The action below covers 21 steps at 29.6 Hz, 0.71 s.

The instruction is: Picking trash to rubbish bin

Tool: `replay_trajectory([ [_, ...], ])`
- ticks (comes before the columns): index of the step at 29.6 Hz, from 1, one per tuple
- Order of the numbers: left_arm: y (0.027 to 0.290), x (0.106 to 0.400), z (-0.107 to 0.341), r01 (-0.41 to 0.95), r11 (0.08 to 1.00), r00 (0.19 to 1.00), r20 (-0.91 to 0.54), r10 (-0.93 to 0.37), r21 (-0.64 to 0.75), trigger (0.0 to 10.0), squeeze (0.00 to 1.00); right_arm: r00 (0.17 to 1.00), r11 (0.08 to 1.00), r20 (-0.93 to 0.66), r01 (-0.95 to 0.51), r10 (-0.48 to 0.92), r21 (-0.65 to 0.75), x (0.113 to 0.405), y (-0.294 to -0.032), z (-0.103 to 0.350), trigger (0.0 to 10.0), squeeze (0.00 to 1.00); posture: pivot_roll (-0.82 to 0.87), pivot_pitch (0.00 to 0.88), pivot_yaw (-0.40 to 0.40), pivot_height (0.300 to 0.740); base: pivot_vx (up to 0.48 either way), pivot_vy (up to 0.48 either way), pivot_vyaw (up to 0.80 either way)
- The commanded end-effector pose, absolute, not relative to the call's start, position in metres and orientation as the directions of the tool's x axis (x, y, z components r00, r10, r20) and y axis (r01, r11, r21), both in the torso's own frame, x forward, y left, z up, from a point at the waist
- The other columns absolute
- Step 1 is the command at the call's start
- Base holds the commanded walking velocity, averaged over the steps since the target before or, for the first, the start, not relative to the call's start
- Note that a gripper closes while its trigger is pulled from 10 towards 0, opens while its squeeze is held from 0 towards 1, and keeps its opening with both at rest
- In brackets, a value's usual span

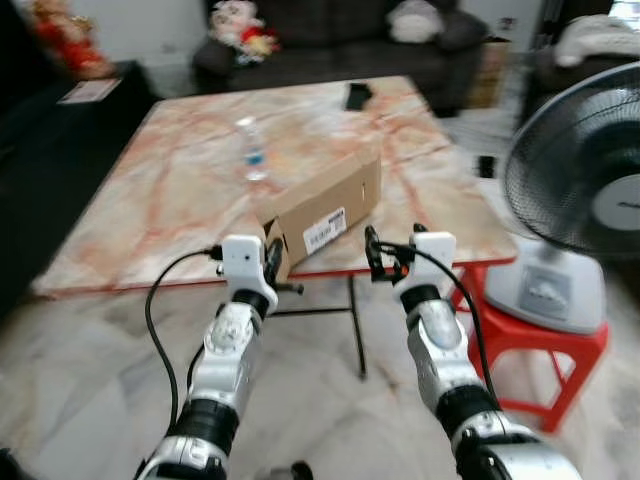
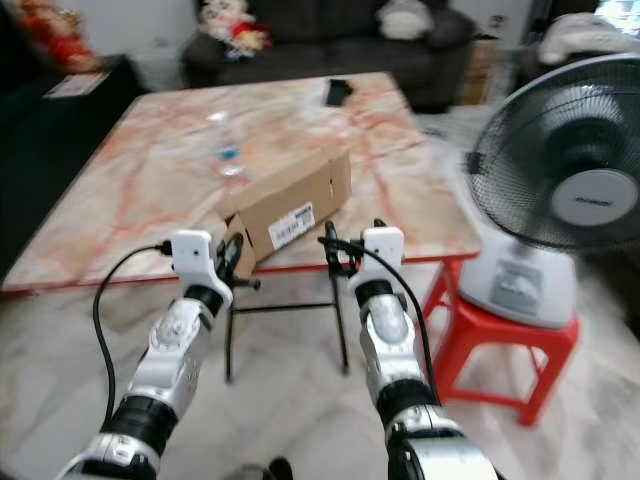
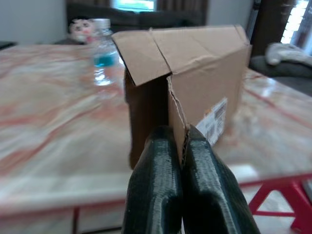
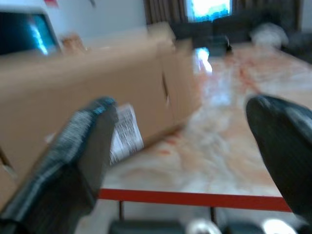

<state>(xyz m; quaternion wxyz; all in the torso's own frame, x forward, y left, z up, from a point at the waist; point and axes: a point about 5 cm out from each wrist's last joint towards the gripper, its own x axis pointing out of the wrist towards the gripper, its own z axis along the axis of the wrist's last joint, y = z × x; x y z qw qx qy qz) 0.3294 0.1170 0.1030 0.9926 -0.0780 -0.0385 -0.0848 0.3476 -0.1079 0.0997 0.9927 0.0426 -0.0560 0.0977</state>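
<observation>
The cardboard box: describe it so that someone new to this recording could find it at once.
Find the marble-patterned table with the red edge in front of the dark sofa. At its near edge lies the long brown cardboard box, flaps open toward the left pincer. Unlike the clear plastic bottle behind it, it carries a white barcode label.

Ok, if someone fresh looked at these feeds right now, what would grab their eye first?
Probably the cardboard box lying at the near edge of the marble table, with the left gripper shut on its torn flap. The right gripper hangs open beside the box. After that, the big fan on a red stool to the robot's right.
</observation>
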Motion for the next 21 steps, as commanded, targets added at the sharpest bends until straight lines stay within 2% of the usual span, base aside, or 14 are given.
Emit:
replay_trajectory([
  [1,0.110,0.336,0.115,0.208,0.970,0.974,0.119,-0.193,-0.127,10.0,0.00,0.978,0.982,0.123,-0.177,0.168,0.067,0.348,-0.116,0.101,10.0,0.00,0.02,0.000,0.075,0.740,0.000,0.000,0.00],
  [14,0.115,0.336,0.114,0.193,0.974,0.977,0.109,-0.181,-0.116,10.0,0.00,0.981,0.984,0.109,-0.166,0.159,0.058,0.348,-0.121,0.098,10.0,0.00,0.02,0.000,0.070,0.740,0.000,0.000,0.00],
  [21,0.133,0.335,0.113,0.146,0.983,0.985,0.110,-0.134,-0.111,10.0,0.00,0.985,0.987,0.091,-0.153,0.148,0.056,0.347,-0.126,0.094,10.0,0.00,0.02,0.000,0.063,0.740,-0.037,0.000,0.00],
])
